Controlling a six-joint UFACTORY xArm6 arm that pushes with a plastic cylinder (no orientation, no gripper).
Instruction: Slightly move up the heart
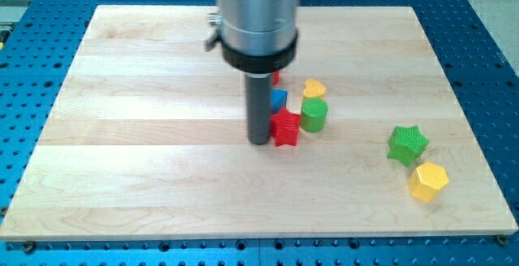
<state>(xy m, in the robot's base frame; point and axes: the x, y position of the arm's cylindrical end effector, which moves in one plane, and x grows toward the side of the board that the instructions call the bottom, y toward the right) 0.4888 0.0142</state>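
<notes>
Camera view puts your gripperless tip beside the red star; circle below the yellow heart, then nudge upward gently

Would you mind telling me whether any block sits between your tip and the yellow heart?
Yes. My tip rests against the red star, left of it. The star and the green cylinder lie between it and the yellow heart, up and right.

The wooden board carries a red star, green cylinder, green star and yellow hexagon.
</notes>
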